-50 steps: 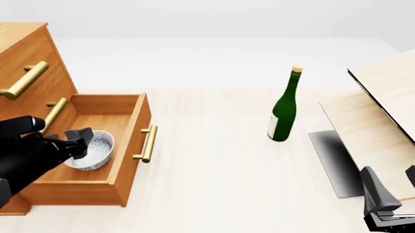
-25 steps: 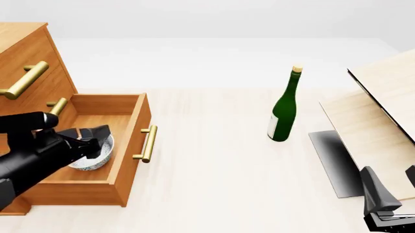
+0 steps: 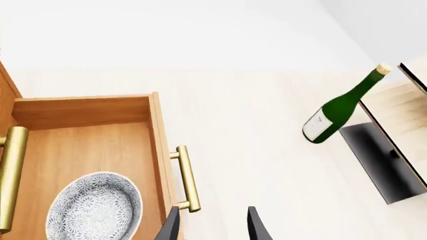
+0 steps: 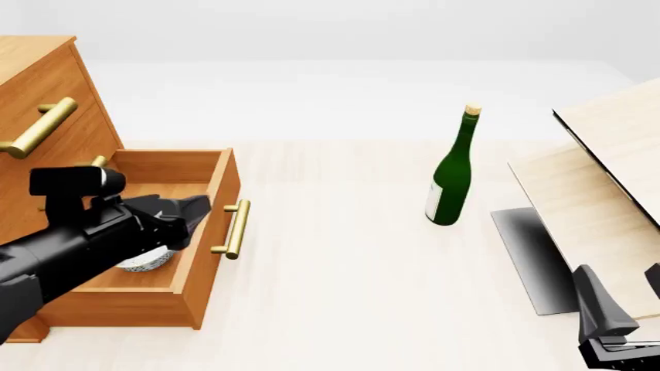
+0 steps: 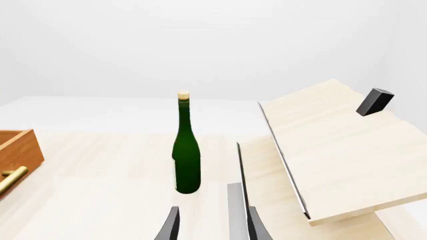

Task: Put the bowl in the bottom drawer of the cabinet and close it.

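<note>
The speckled white bowl (image 3: 93, 207) rests upright on the floor of the open bottom drawer (image 4: 212, 232) of the orange-brown cabinet (image 4: 42, 85). In the front view my left arm hides most of the bowl (image 4: 139, 263). My left gripper (image 4: 194, 212) hovers above the drawer's front wall, open and empty, clear of the bowl. Through the left wrist view, the fingertips (image 3: 172, 225) of the left gripper (image 3: 213, 227) straddle the space beside the brass handle (image 3: 185, 177). My right gripper (image 4: 627, 297) stays open at the near right corner, holding nothing.
A green bottle (image 4: 450, 182) stands upright mid-table, also facing the right gripper (image 5: 213, 227) as the bottle (image 5: 186, 150). Pale wooden boards (image 4: 608, 170) lean over a dark plate (image 4: 531, 259) on the right. The upper drawer handles (image 4: 42, 127) jut out above the open drawer.
My left gripper has come off the bowl's rim, rising and moving right toward the drawer's front wall. The bowl stays in the drawer. The right arm is still.
</note>
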Robot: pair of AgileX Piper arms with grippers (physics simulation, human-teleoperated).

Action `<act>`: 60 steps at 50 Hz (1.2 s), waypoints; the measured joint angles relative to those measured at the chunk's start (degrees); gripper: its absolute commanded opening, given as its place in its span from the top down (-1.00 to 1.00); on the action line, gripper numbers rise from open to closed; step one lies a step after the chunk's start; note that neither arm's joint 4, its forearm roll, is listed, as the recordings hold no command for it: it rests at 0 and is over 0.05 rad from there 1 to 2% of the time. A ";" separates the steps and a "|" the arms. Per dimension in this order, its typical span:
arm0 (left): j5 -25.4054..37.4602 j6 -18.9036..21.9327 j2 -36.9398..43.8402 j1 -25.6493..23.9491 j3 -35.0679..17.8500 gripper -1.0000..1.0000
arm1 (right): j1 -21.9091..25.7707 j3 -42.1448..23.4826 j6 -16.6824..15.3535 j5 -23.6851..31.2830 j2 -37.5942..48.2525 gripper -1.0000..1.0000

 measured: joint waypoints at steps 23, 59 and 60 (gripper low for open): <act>-0.11 0.61 0.88 -7.02 -1.95 -1.00 | 0.00 0.00 0.00 0.00 0.00 -1.00; -6.31 -0.45 8.49 -14.38 -1.19 -1.00 | 0.00 0.00 0.00 0.00 0.00 -1.00; -6.55 -0.61 8.78 -14.56 -1.07 -1.00 | 0.00 0.00 0.00 0.00 0.00 -1.00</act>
